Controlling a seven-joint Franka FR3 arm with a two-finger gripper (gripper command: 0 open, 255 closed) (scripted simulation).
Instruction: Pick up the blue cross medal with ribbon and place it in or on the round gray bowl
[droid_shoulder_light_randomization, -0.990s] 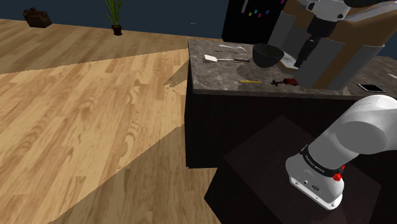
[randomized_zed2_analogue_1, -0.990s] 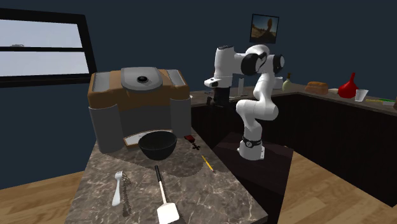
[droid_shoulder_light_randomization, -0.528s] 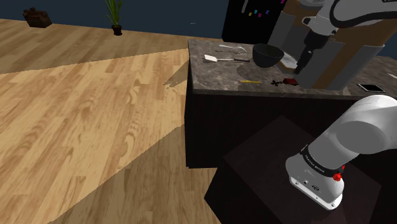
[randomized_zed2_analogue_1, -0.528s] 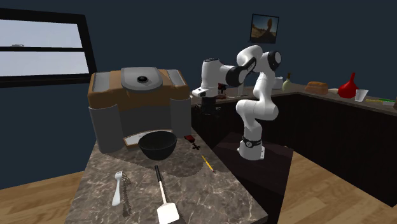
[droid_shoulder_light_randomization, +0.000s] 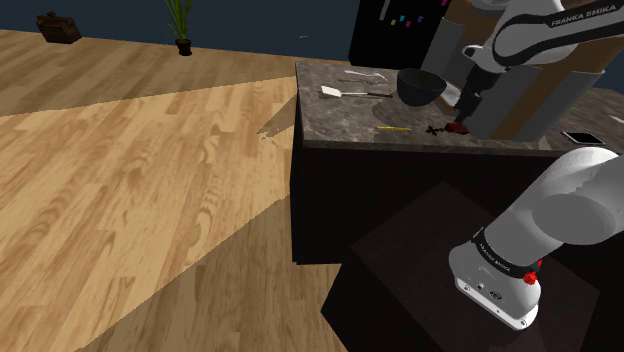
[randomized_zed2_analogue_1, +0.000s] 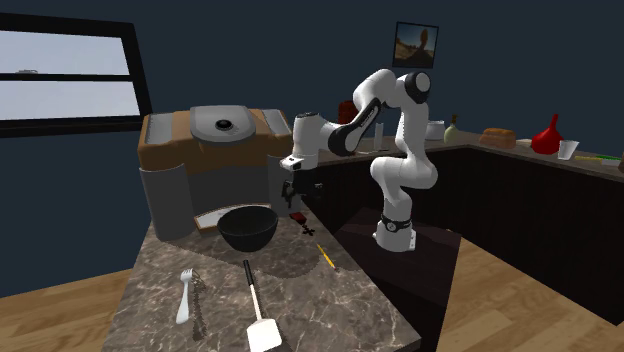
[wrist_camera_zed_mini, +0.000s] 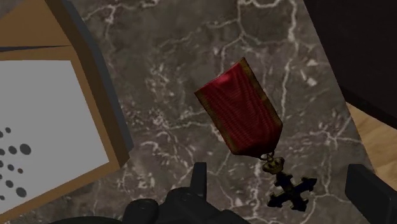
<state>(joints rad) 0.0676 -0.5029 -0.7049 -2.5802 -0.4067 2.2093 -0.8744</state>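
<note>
Found the medal (wrist_camera_zed_mini: 261, 137) flat on the dark marbled surface (wrist_camera_zed_mini: 184, 76), near the edge facing the stand (droid_shoulder_light_randomization: 420, 270).

Wrist view, close detail: red ribbon (wrist_camera_zed_mini: 236, 105) with gold edging, then a small crown link, then a dark blue cross (wrist_camera_zed_mini: 291, 189). Cross between the black fingers (wrist_camera_zed_mini: 198, 181) of the gripper (wrist_camera_zed_mini: 280, 181), ribbon running away ahead of them. Jaws spread wide, a clear gap on either side of the cross, pinching nothing. Just beside the ribbon, the corner of a brown-and-grey appliance (wrist_camera_zed_mini: 38, 28) with a pale dotted tray.

Shoulder view, coarser: medal a small red-and-dark mark, gripper just above it at 1 o'clock. Cannot tell contact from here. From the medal:
- dark round bowl (droid_shoulder_light_randomization: 421, 86) at 11 o'clock, near
- yellow pencil (droid_shoulder_light_randomization: 393, 128) at 9 o'clock
- white spatula (droid_shoulder_light_randomization: 345, 92) at 10 o'clock, farther out
- phone (droid_shoulder_light_randomization: 582, 137) at 3 o'clock, well apart
- potted plant (droid_shoulder_light_randomization: 181, 25) far off on the wood floor (droid_shoulder_light_randomization: 130, 180)

Second exterior view, from across the surface: arm bent over, gripper pointing down at the medal. Bowl here at 9 o'clock of the medal, pencil at 5 o'clock, spatula at 7 o'clock. Also brought in: a fork (randomized_zed2_analogue_1: 185, 295) at 8 o'clock, a window (randomized_zed2_analogue_1: 65, 80) and a red vase (randomized_zed2_analogue_1: 548, 135) on a far counter.
</note>
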